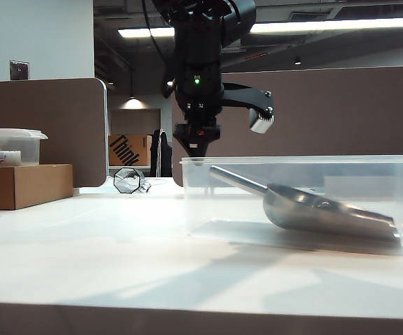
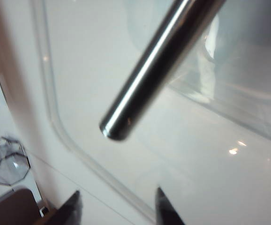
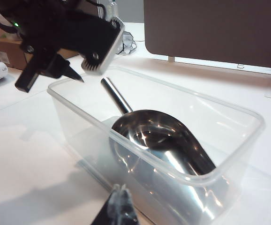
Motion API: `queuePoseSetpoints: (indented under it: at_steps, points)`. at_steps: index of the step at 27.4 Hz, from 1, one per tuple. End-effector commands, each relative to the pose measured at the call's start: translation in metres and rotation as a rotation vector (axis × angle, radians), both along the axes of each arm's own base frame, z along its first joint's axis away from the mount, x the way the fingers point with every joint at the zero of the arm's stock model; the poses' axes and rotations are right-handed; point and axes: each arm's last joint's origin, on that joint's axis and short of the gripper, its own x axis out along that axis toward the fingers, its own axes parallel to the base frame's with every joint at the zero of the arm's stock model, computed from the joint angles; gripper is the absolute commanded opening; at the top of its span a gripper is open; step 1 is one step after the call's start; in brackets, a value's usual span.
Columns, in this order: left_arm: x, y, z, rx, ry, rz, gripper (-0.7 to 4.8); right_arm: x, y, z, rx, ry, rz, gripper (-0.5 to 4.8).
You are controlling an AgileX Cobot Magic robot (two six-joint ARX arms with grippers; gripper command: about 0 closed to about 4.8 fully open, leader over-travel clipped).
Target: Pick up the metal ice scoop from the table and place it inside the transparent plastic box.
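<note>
Fingers (image 2: 161, 206) of the left gripper (image 2: 116, 206) are held apart, empty, above the metal ice scoop (image 1: 327, 209) handle inside the transparent plastic box (image 1: 194, 202); the right gripper (image 3: 119, 206) hangs nearby, shut and empty.

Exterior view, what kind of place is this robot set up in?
Probably an office or lab workspace. Behind the white table stand brown partition panels, long ceiling light strips run overhead, and a cardboard box carries a lidded container. The transparent plastic box holds the metal ice scoop.

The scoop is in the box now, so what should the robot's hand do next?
Probably lift the left hand up and away. The metal ice scoop already lies inside the transparent plastic box, and the hand's fingers are open above the handle, holding nothing. The right hand sits beside the box.
</note>
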Motion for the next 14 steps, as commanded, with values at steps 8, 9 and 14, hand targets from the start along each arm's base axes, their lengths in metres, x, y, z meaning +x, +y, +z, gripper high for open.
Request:
queuePoseSetpoints:
  at_steps: [8, 9, 14]
  points:
    - [-0.018, 0.016, 0.067, -0.229, -0.123, 0.045, 1.68, 0.000, 0.000, 0.001, 0.002, -0.010, 0.004, -0.01]
    - [-0.022, 0.018, 0.075, -0.285, -0.117, 0.049, 1.17, 0.000, 0.000, 0.001, 0.002, -0.010, 0.004, -0.01]
    - [-0.046, 0.037, 0.113, -0.503, -0.062, 0.106, -0.06, 0.000, 0.000, 0.001, 0.002, -0.010, 0.005, -0.01]
